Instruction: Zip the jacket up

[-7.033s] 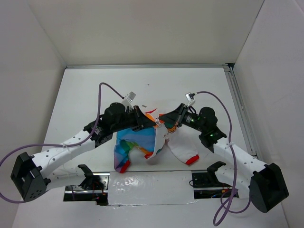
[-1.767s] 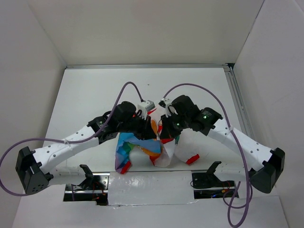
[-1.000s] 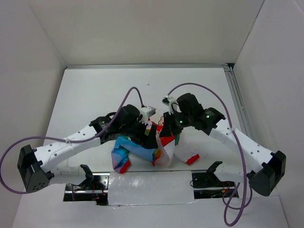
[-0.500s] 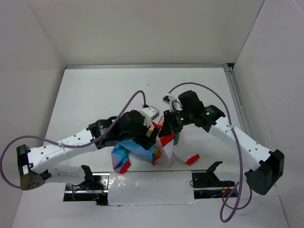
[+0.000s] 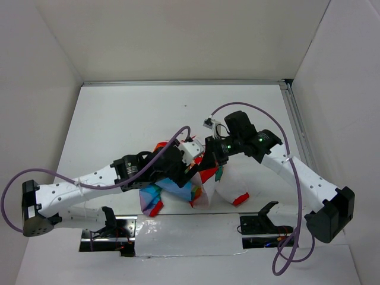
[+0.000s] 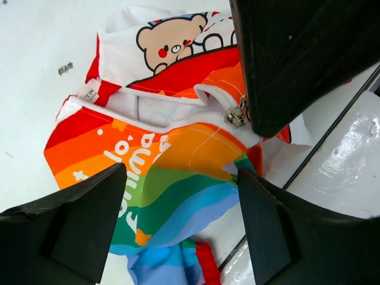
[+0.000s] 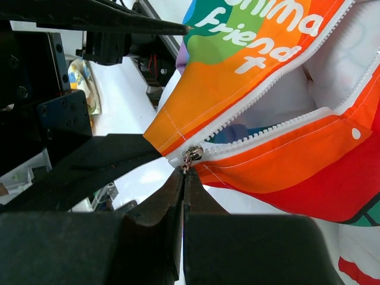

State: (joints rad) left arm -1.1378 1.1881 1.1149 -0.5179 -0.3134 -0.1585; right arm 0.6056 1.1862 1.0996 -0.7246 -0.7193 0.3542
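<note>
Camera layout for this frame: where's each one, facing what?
Top external: above and behind the bases, looking down on the table; left arm, right arm, jacket between them.
Left wrist: over the jacket, looking down; its open left gripper frames it.
Right wrist: looking along the shut right gripper at the zipper pull.
Both wrist views share the zipper pull.

arms (image 5: 83, 181): white links, black joints | cables (image 5: 240, 104): purple | fingers (image 6: 77, 231): black | bases (image 5: 34, 214): black blocks | wrist light (image 5: 259, 141): green

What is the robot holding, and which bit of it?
The right gripper is shut on the zipper pull of the jacket, where the two zipper sides meet. The left gripper is open above the jacket and holds nothing.
</note>
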